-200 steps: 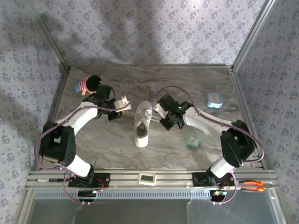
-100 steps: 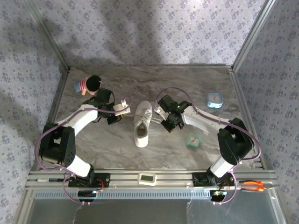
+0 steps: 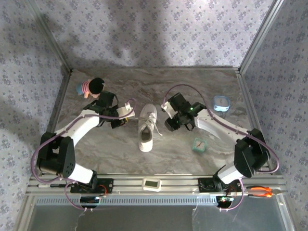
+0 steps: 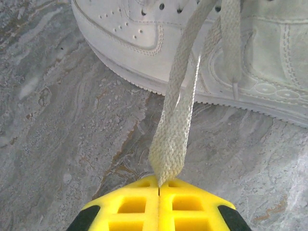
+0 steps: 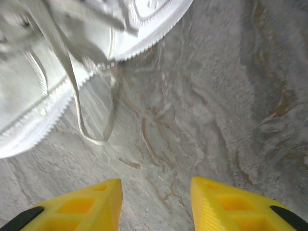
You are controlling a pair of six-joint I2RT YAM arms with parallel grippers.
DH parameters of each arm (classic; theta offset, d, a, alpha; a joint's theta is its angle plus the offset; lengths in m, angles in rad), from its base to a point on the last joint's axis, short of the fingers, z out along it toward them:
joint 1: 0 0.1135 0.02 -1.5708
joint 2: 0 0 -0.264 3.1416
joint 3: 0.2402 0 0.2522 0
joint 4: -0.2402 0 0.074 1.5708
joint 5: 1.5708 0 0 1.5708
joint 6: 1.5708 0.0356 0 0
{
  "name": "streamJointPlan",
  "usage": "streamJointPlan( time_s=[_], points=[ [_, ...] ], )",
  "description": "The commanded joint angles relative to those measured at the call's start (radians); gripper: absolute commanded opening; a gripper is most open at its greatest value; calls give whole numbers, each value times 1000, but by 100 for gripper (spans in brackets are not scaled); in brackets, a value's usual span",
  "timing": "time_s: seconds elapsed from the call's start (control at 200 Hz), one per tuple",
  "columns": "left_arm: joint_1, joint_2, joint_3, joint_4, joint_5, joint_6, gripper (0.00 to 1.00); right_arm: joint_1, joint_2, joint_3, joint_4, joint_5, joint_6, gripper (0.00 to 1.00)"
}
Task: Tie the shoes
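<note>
- Your left pincer [image 4: 159,185] is clamped shut on a white lace [image 4: 174,125] — the sneaker [image 4: 144,29] lies just ahead of its fingertips.
- Your right pincer [image 5: 156,192] stands apart over bare tabletop [image 5: 216,96] — a lace loop [image 5: 96,141] droops from the sneaker ahead, to its left.

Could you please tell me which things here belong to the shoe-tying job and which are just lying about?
Job: white low-top sneaker; its flat white lace, pinched in the left gripper; open right gripper.
Lying about: striped black-haired doll; round blue object; small teal clock; orange-handled pliers.
</note>
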Motion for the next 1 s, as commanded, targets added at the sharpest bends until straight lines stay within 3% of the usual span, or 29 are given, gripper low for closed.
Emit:
streamJointPlan(
  time_s=[0.0, 0.21, 0.49, 0.73, 0.994],
  points=[
    [-8, -31, 42, -22, 48, -7, 0, 3, -5, 87, 39, -54, 60, 45],
    [-13, -60, 71, -21, 79, -21, 0, 57, 165, 246, 180, -167, 74, 50],
    [-11, -83, 98, -57, 95, -8, 0, 62, 380, 400, 163, -250, 48, 50],
    [-8, -79, 96, -58, 105, -4, 0, 11, 203, 171, 313, -237, 160, 49],
    [4, -76, 106, -60, 113, -14, 0, -27, 86, -32, 273, -215, 227, 48]
  ],
)
